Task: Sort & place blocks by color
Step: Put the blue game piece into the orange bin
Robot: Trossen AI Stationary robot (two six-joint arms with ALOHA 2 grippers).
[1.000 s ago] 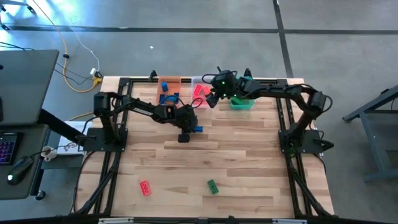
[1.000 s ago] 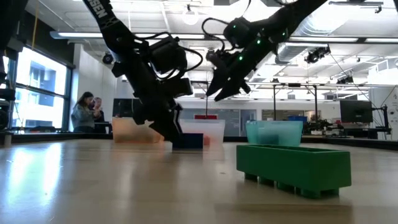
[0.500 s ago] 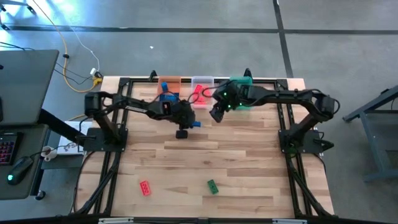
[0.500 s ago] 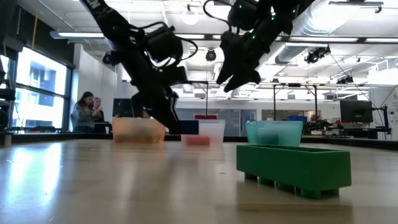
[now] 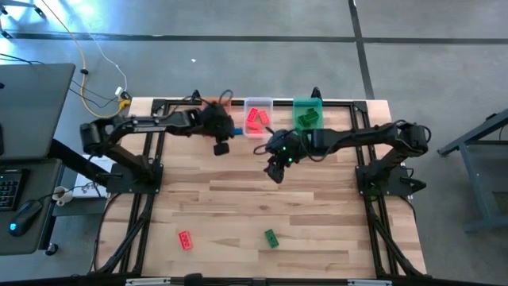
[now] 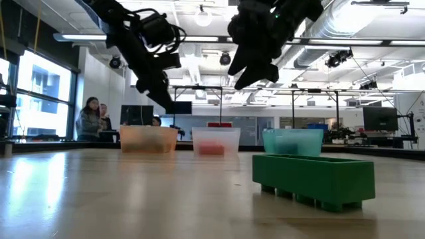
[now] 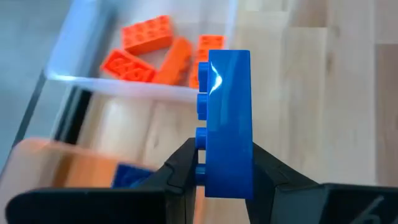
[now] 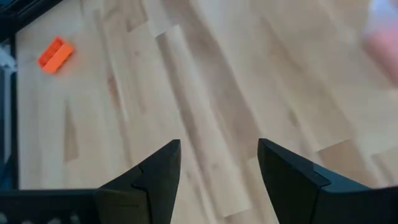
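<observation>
Nearest the low camera a green studded plastic brick (image 6: 313,178) lies flat on the pale wooden table (image 6: 119,199), looming large there, while from above the same piece (image 5: 271,237) is a speck at the near edge, with a red studded brick (image 5: 185,239) well to its left that the low view does not catch; the right wrist camera also shows that red piece (image 8: 55,53) lying far ahead of its own spread fingers (image 8: 155,174), bare boards between them; the right gripper (image 5: 275,170) hangs over mid-table with its jaws apart and nothing in them, well short of the bins; beyond it, the left gripper (image 5: 221,146) is clamped on a blue studded plastic brick (image 7: 229,124), held on edge with its studs to one side, a grip only the left wrist camera makes plain, since from above the gripper hides most of it; just past that gripper stand three bins in a row along the far edge: a translucent orange bin (image 6: 147,139) closest to it, a clear bin (image 5: 257,119) holding red bricks (image 7: 146,34) next along, and a translucent green bin (image 5: 308,114) with green pieces farthest from it and nearest the right arm; in the left wrist view a blue piece (image 7: 130,176) shows through the orange wall; behind the table, in the low view only, two people (image 6: 91,119) sit by a window.
</observation>
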